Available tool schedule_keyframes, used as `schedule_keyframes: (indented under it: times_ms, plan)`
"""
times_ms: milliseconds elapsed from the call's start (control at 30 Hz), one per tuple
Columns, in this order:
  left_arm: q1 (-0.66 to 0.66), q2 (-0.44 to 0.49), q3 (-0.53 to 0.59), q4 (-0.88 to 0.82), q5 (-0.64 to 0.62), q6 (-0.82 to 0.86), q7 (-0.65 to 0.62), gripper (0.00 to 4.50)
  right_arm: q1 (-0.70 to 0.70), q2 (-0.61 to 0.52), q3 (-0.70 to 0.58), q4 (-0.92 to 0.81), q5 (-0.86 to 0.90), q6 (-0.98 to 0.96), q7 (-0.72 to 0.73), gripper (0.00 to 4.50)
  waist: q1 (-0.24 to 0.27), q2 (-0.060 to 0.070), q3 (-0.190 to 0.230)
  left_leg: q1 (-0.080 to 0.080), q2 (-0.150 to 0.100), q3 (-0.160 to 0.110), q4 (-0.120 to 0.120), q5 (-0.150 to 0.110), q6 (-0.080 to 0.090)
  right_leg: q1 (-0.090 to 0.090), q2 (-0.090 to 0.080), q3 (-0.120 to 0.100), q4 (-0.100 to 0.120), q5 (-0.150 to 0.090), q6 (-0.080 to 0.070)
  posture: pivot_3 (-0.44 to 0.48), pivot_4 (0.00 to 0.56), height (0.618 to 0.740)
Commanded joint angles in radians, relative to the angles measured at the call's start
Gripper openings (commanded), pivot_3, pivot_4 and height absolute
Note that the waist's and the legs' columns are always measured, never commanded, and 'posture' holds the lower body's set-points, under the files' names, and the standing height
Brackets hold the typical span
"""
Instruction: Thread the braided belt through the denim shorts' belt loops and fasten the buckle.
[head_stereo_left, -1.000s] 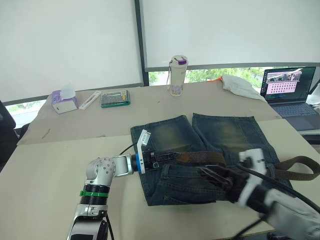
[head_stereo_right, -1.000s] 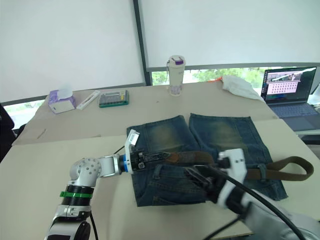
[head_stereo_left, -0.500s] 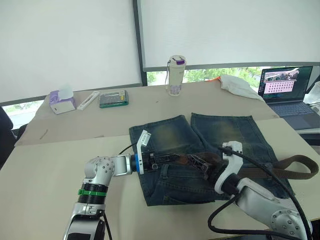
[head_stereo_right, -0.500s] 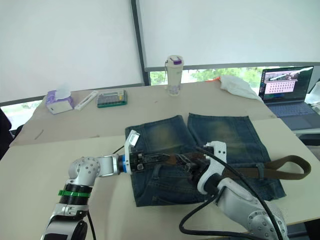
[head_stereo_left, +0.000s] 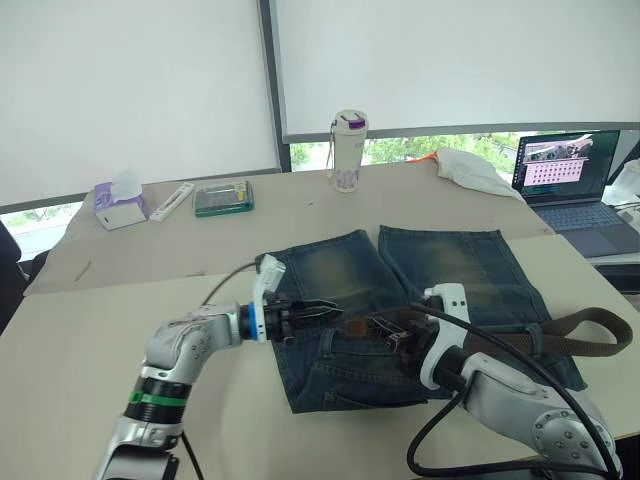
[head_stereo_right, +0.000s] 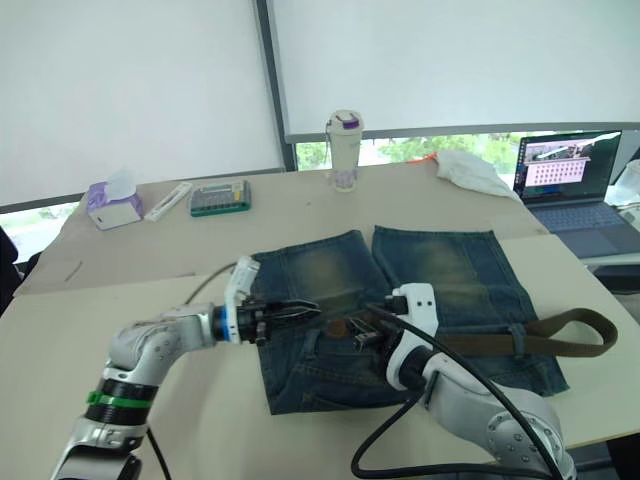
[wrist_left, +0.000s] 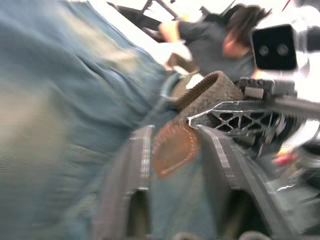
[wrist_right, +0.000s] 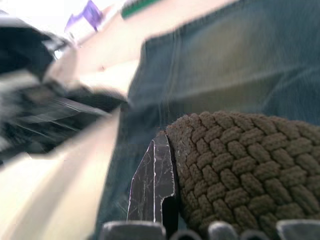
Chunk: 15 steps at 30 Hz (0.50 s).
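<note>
The denim shorts (head_stereo_left: 450, 260) lie flat on the table with the waistband towards me. The braided belt (wrist_right: 240, 170) lies across the waistband, and its far end curls off past the shorts on the right (head_stereo_left: 590, 317). My right gripper (head_stereo_left: 385, 330) is shut on the belt just behind its reddish-brown leather tip (wrist_left: 174, 147). My left gripper (head_stereo_left: 322, 311) stands open at the shorts' left side, its fingers spread on either side of that tip without pinching it. One belt loop (head_stereo_right: 517, 338) crosses the belt near the right hip. The buckle is out of view.
At the back of the table stand a bottle (head_stereo_left: 347, 152), a green case (head_stereo_left: 224, 197), a white bar (head_stereo_left: 172, 200) and a tissue box (head_stereo_left: 117, 200). A white cloth (head_stereo_left: 470, 170) and an open laptop (head_stereo_left: 570, 175) are at the back right.
My right gripper came in from the front right and shut on the belt near its tip. My left gripper let go of the tip, opened and drew back a little leftward.
</note>
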Motion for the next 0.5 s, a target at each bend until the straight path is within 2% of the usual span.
schedule_keyframes:
  times_ms: [33,200,500]
  plan:
    - [0.059,0.093,-0.013,-0.041,0.084,-0.194,-0.135,2.36,-0.022,0.005,0.047,0.042,-0.002,0.039,0.003,0.0,0.001,0.0,0.0,0.0,0.0,0.0,0.0,0.0,0.0,0.0,0.0,0.0,0.0,0.0,0.0,0.0,0.15,0.74]
    - [0.112,0.16,-0.02,0.0,0.142,-0.322,-0.216,2.36,-0.042,0.046,0.084,0.128,-0.04,0.048,0.021,0.0,0.008,0.0,0.0,-0.001,0.0,-0.001,0.0,-0.001,0.002,0.002,0.0,-0.001,-0.003,0.0,0.0,0.0,0.15,0.74]
    - [0.168,0.148,-0.047,0.04,0.212,-0.402,-0.197,2.36,-0.103,0.177,0.08,0.274,-0.08,0.046,0.053,0.0,-0.011,0.001,0.0,0.0,0.001,-0.001,-0.002,-0.001,0.002,0.001,0.0,0.0,-0.003,0.001,-0.001,0.0,0.15,0.74]
